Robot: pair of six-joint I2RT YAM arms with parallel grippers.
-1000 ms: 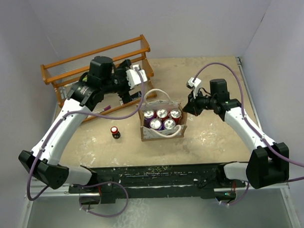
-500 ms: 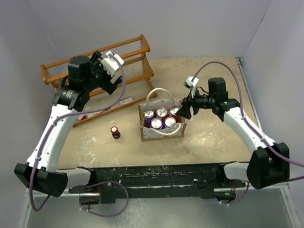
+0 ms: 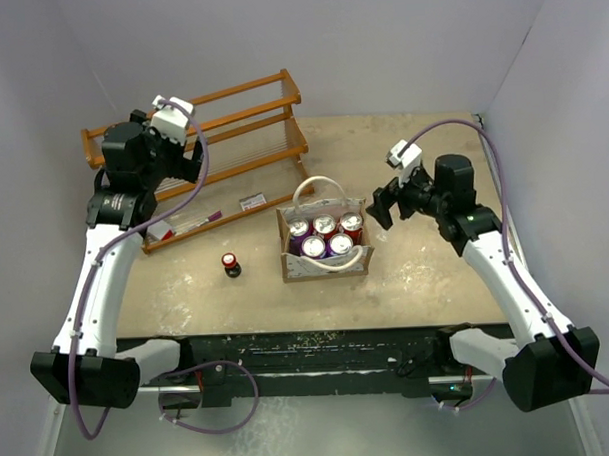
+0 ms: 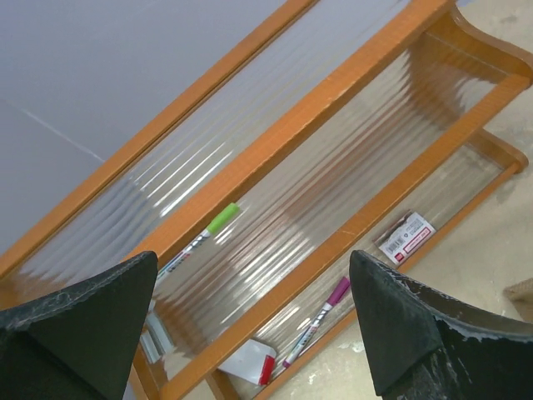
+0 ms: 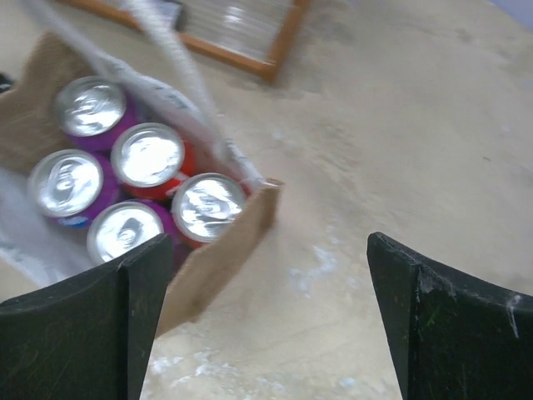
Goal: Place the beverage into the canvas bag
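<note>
Bottle stood lower left of the canvas bag; left pincer and right pincer gaped empty. Gripping it upright, from above, seemed wisest.

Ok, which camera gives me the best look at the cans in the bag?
Right wrist: all five cans show close up, slightly blurred. The top view shows the same five, small, inside the bag. The left wrist faces the wooden rack, no cans.

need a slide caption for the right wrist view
Open right gripper beside the canvas bag, five cans packed inside
</note>
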